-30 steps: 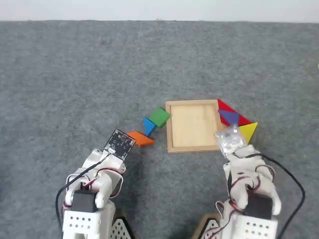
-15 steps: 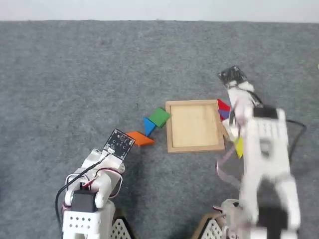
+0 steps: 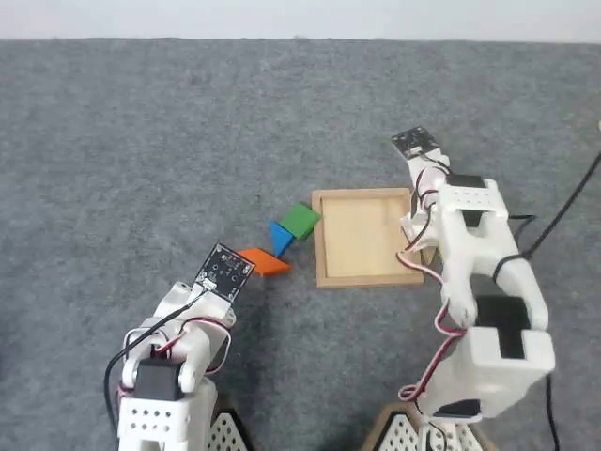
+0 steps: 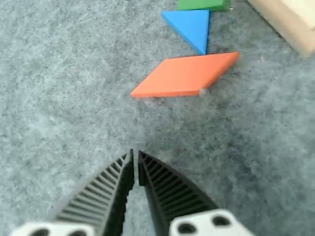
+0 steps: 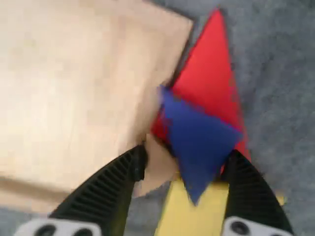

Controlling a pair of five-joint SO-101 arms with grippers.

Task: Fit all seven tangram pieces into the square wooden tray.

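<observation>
Grey carpet (image 3: 141, 141): left tool (image 4: 135, 162) closed, empty; right tool (image 5: 186, 153) open astride dark blue triangle (image 5: 197, 132)

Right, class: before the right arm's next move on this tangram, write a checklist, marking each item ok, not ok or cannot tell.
1. Tray free of pieces: ok.
2. Right end effector open: ok.
3. Dark blue triangle between its fingers: ok.
4. That triangle lying alone: not ok, it overlaps the red triangle.
5. Fingers touching it: cannot tell.
6. Left end effector away from the tray: ok, shut near the orange piece.
</observation>
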